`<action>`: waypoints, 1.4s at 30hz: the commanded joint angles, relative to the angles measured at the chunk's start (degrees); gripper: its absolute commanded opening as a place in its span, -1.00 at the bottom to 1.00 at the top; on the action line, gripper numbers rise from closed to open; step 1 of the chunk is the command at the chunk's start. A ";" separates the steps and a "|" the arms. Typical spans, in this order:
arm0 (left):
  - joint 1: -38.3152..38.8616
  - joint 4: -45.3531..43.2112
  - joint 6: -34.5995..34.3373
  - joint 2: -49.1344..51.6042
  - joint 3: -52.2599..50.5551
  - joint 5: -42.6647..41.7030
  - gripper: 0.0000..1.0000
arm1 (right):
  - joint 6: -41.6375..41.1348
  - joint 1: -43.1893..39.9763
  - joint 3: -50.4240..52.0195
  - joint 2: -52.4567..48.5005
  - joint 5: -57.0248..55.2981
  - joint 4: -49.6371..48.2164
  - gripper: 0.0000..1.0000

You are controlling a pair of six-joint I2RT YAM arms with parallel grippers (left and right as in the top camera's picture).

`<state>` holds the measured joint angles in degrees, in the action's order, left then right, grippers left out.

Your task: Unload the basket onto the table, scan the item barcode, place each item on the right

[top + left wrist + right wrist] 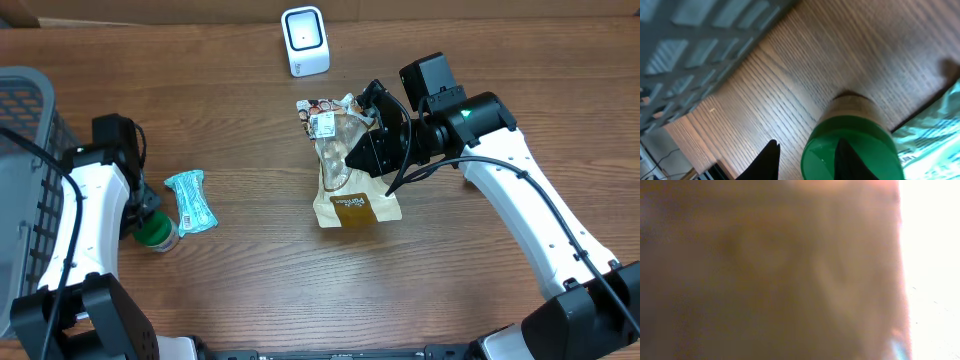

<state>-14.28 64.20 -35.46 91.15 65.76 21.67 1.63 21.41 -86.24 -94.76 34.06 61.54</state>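
Far left and below the white box-shaped barcode scanner [305,40], the left gripper [807,156] hangs slightly parted over a green-lidded jar [155,234], beside a teal foil packet [190,202]. Just below the scanner, the right gripper [358,140] pinches the clear-and-brown plastic pouch [345,195].

Hardly anything legible. Brown pouch [352,208], centre of scene: white script on the dark panel at its near end, too small to read. White label [322,123] at the pouch's far end: print unreadable. Teal packet [935,130], left side: barcode stripes [907,158] at its edge in the left wrist view, no characters legible. Right wrist view is all blur.
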 commanded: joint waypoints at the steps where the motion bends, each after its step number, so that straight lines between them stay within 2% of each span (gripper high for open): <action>1: -0.31 -1.09 -0.46 -0.57 -2.47 -1.77 -0.56 | -0.02 -0.17 -1.01 1.33 -0.02 -0.09 -0.92; 5: -0.31 -2.84 0.09 -0.57 -3.91 -5.70 -0.57 | -0.02 -0.17 -1.01 1.33 -0.02 -0.09 -0.92; 14: -0.22 -7.78 7.85 -0.52 -4.66 -26.49 -0.56 | -0.02 -0.17 -1.01 1.33 -0.22 -0.09 -0.92; 16: -0.07 -8.33 8.50 -0.52 -4.63 -28.92 -0.56 | -0.02 -0.17 -1.01 1.33 -0.22 -0.11 -0.92; 22: 1.36 -9.62 9.88 -0.52 -4.66 -30.01 -0.55 | -0.04 -0.17 -1.01 1.33 -0.63 -0.11 -0.92; 30: 2.84 -14.45 14.97 -0.52 -4.63 -39.12 -0.53 | -0.02 -0.17 -1.01 1.33 -1.03 -0.13 -0.92; 42: 12.11 -19.17 15.10 -0.52 -4.66 -39.06 -0.49 | -0.02 -0.17 -1.01 1.33 -1.03 -0.11 -0.92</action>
<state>-3.86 45.78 -21.82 90.11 61.84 -16.38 1.65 21.41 -86.24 -94.76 32.80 61.58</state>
